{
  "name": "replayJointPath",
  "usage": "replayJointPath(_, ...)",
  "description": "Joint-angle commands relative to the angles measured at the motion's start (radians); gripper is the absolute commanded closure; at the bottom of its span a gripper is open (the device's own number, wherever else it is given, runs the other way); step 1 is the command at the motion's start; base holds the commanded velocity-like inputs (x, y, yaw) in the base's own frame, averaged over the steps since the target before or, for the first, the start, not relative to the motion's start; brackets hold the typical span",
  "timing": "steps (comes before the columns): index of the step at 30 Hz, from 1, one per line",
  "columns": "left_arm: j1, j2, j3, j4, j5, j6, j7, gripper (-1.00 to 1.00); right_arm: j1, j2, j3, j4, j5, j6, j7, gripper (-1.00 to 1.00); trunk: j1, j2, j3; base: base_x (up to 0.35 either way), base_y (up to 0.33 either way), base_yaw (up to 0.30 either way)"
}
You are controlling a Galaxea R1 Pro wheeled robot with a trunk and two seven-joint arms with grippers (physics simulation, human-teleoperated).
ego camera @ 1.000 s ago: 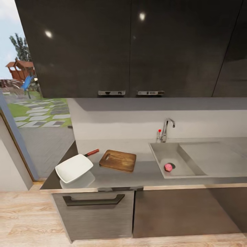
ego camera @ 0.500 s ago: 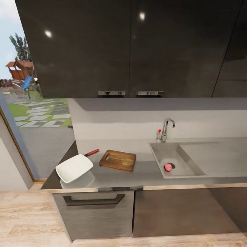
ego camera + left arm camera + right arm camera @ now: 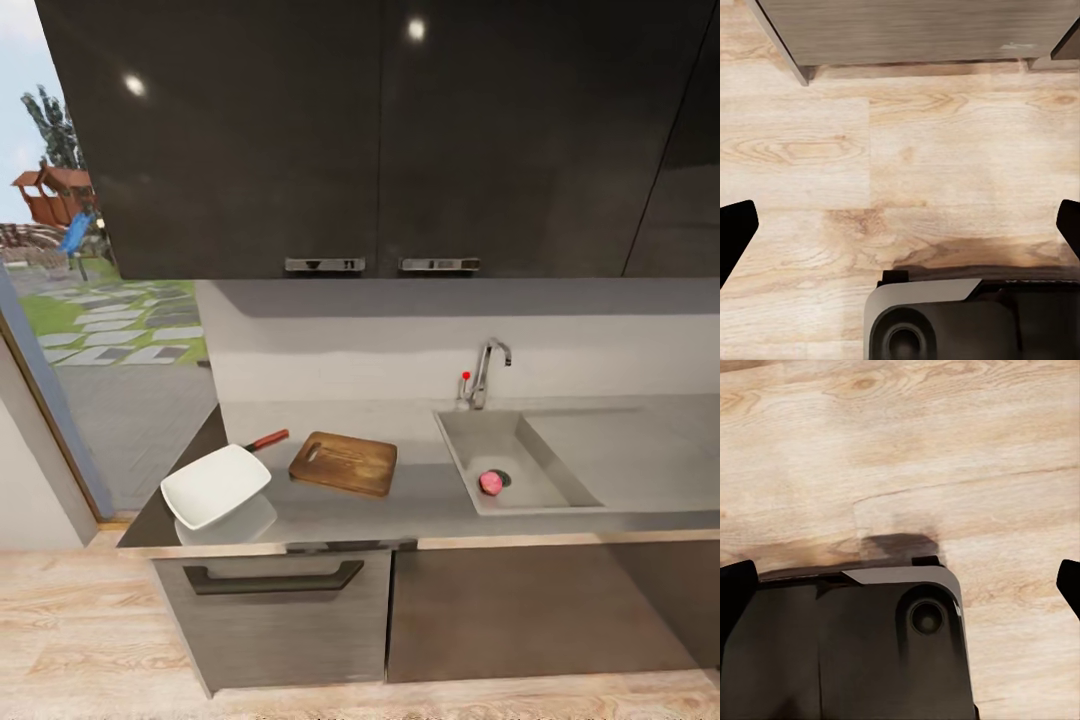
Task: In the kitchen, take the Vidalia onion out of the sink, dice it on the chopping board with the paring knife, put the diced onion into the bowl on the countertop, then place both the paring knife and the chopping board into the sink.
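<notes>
— What do my wrist cameras give me?

— Wood floor (image 3: 907, 165) under both; the left gripper (image 3: 900, 225) and right gripper (image 3: 900, 585) spread wide, holding nothing.

— And my head camera?

— The sink (image 3: 470, 455) holds the onion (image 3: 490, 483) beside its drain. Left of the sink lie the chopping board (image 3: 345, 463), bowl (image 3: 215, 486) and paring knife (image 3: 265, 439).

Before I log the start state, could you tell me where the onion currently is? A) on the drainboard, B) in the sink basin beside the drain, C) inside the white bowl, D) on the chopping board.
B: in the head view the pinkish onion lies on the floor of the sink, right beside the drain.
</notes>
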Motion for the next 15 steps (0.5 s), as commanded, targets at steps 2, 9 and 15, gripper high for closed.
replayJointPath(2, 0.0, 0.0, 0.0, -0.001, 0.0, -0.001, 0.0, -1.0, 0.0, 0.001, -0.004, 0.0, -0.001, -0.003, 0.0, -1.0, 0.001, -0.002, -0.005, 0.0, 0.0, 0.0)
replayJointPath(9, 0.0, 0.0, 0.001, 0.0, 0.0, -0.001, 0.0, -1.0, 0.0, 0.001, -0.004, 0.0, -0.001, -0.003, 0.0, -1.0, 0.001, -0.002, -0.008, 0.0, 0.0, 0.0)
replayJointPath(15, 0.0, 0.0, 0.001, 0.0, 0.0, -0.001, 0.0, -1.0, 0.0, 0.001, -0.004, 0.0, -0.002, -0.003, 0.0, -1.0, 0.001, -0.002, -0.008, 0.0, 0.0, 0.0)
